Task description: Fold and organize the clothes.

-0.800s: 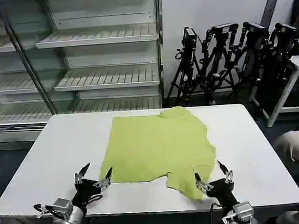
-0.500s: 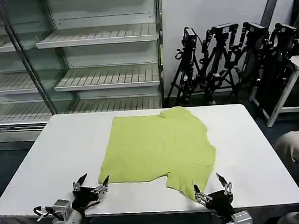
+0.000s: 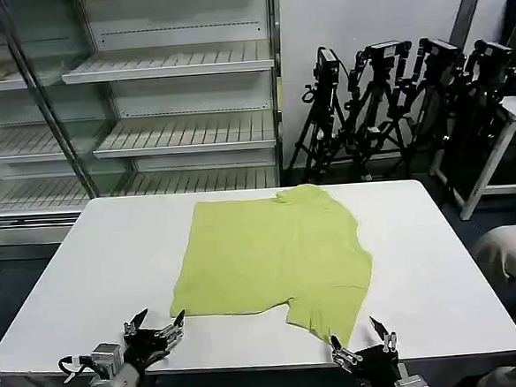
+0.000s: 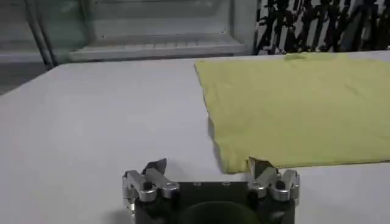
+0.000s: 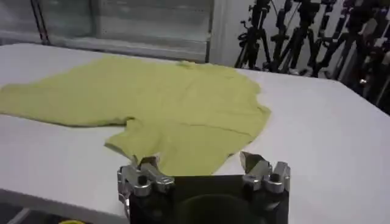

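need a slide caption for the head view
Lime T-shirt lies spread on the white table; left gripper and right gripper hover open at the near edge.

From the head view, the right pincer (image 3: 363, 342) sits so low at the near edge of the tabletop (image 3: 94, 258) that its wrist is cut off by the picture's bottom. In the left wrist view, the T-shirt (image 4: 298, 103) runs off the edge, so its near sleeve and neck end are lost. A person's knee (image 3: 511, 260) is cropped too.

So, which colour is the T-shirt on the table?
Plain lime yellow-green T-shirt, no print; the head view shows it best.
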You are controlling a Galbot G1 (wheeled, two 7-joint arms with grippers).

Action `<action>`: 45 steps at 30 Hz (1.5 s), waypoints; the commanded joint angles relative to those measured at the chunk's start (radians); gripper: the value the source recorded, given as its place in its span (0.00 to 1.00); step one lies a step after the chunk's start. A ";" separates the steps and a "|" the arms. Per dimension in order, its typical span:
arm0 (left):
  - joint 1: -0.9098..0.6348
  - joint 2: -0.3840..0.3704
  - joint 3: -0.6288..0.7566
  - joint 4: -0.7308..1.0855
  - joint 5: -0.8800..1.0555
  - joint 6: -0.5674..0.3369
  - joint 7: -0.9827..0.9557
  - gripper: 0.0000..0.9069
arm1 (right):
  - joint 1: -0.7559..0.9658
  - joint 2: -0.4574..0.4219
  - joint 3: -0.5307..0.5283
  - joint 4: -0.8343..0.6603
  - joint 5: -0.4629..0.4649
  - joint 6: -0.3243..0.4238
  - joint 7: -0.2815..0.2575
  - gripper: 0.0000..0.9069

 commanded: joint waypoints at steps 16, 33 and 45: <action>0.001 -0.004 -0.001 0.006 -0.026 0.014 0.001 0.13 | -0.010 0.000 -0.023 -0.005 0.018 -0.081 0.040 0.01; 0.013 -0.008 0.006 -0.014 -0.024 0.015 0.027 0.02 | 0.004 -0.005 -0.030 -0.014 0.043 -0.073 0.034 0.00; 0.004 -0.014 0.009 -0.023 -0.024 0.012 0.036 0.02 | 0.013 -0.015 -0.028 -0.017 -0.005 -0.030 0.024 0.00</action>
